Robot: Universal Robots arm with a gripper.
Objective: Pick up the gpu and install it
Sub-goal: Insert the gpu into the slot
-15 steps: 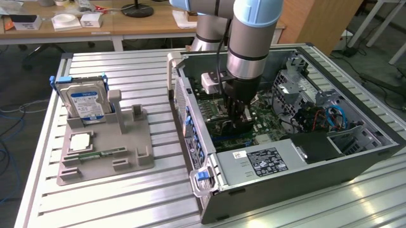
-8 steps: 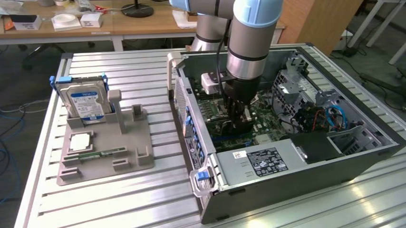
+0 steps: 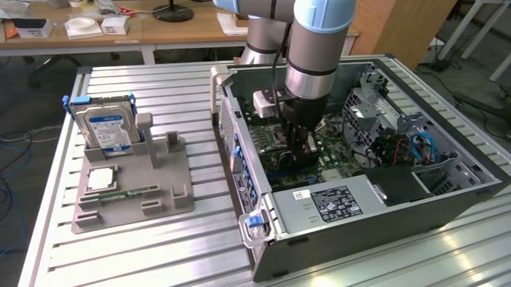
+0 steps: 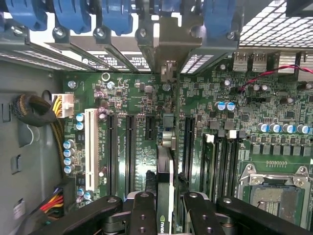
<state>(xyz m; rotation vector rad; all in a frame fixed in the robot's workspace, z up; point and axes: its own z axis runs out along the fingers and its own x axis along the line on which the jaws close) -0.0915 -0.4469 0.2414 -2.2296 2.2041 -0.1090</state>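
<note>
The gripper [image 4: 165, 218] is grasping the gpu [image 4: 164, 166], its fingers [image 4: 143, 215] pressing on both faces. The card is standing on edge over the motherboard [image 4: 274, 98] inside the computer case [image 3: 335, 233]. Its long axis is pointing at the case's rear wall, toward the blue clips [image 4: 117, 14]. The card's own edge is hiding the slot beneath it, so I cannot tell whether it is seated.

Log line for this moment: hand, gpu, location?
hand: shut on gpu | gpu: edge-on over motherboard slots, seating unclear | location: inside open PC case
</note>
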